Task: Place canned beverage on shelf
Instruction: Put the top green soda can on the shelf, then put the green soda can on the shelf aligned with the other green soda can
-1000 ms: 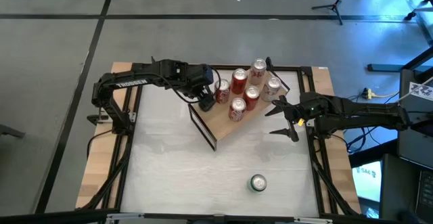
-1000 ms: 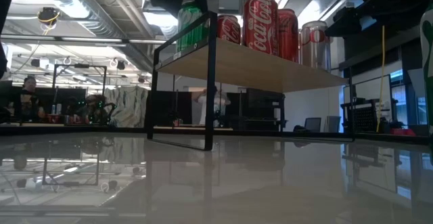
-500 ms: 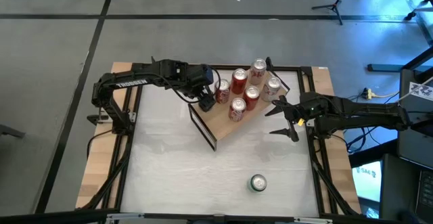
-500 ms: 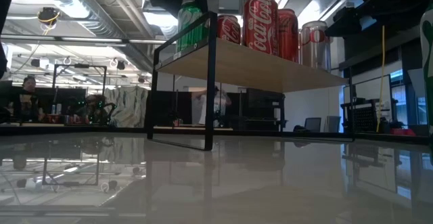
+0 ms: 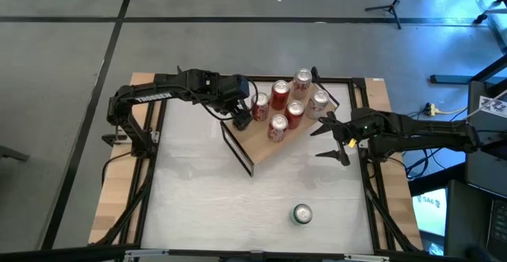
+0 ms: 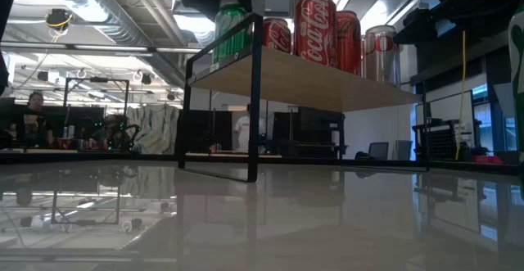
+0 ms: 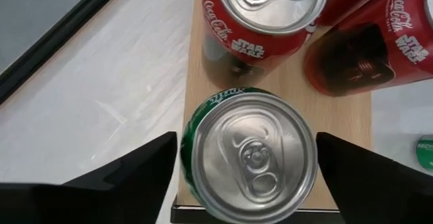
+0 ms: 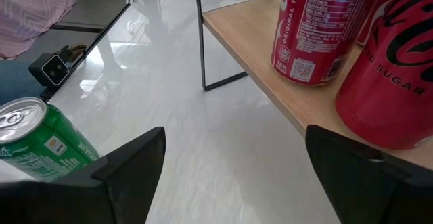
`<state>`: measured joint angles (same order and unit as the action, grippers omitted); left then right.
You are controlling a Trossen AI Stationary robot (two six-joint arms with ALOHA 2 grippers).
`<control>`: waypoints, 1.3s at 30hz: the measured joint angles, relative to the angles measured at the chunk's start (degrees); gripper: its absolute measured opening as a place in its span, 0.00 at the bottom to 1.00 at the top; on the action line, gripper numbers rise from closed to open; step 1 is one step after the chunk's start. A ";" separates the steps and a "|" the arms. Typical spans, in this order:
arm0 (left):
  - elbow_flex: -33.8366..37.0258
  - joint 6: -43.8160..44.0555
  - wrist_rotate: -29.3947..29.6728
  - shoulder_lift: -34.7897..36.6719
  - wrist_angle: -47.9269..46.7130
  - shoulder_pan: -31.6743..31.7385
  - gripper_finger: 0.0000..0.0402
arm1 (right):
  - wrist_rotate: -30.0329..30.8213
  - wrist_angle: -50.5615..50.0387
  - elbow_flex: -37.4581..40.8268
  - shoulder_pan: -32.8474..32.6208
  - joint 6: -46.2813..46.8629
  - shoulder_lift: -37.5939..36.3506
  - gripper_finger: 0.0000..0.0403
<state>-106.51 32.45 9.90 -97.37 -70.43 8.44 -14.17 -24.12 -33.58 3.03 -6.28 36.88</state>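
Left claw (image 7: 247,183) — fingers spread either side of the green can (image 7: 248,158), not visibly touching it; can upright on the shelf (image 5: 265,139), at its left end near the back edge, just beside a red can (image 7: 260,14).
Step judged: release and withdrawal. Lift the claw straight up, fingers wide, clearing the rim before any sideways travel — a brushed can near that edge could tip off.
Shelf — light-wood plank carrying six cans, mostly red, besides the green one.
Right claw (image 5: 331,139) — spread, empty, waiting off the shelf's right end.
Second green can (image 5: 302,214) — upright on the worktop (image 5: 190,199), well in front of the shelf, still to be placed.
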 joint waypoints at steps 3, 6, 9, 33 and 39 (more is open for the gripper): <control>-0.01 0.33 0.10 0.06 -0.04 0.01 0.89 | 0.00 -0.02 0.00 0.00 0.00 -0.02 0.87; -0.01 0.44 0.10 0.06 -0.07 0.01 0.92 | 0.00 -0.01 0.00 -0.01 0.00 -0.02 0.87; -0.01 0.44 0.10 0.06 -0.07 0.01 0.93 | -0.02 0.03 0.00 -0.01 0.00 -0.01 0.87; -0.01 -11.54 5.65 7.66 4.70 -0.43 0.92 | -5.85 4.80 -3.15 -0.04 2.24 -1.11 0.87; -0.01 -17.30 7.74 14.29 4.44 -0.51 0.92 | -6.52 11.74 -3.13 -0.04 10.91 0.38 0.87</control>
<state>-106.52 15.15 17.64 -83.08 -66.00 7.93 -20.69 -12.39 -36.71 2.98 4.62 37.26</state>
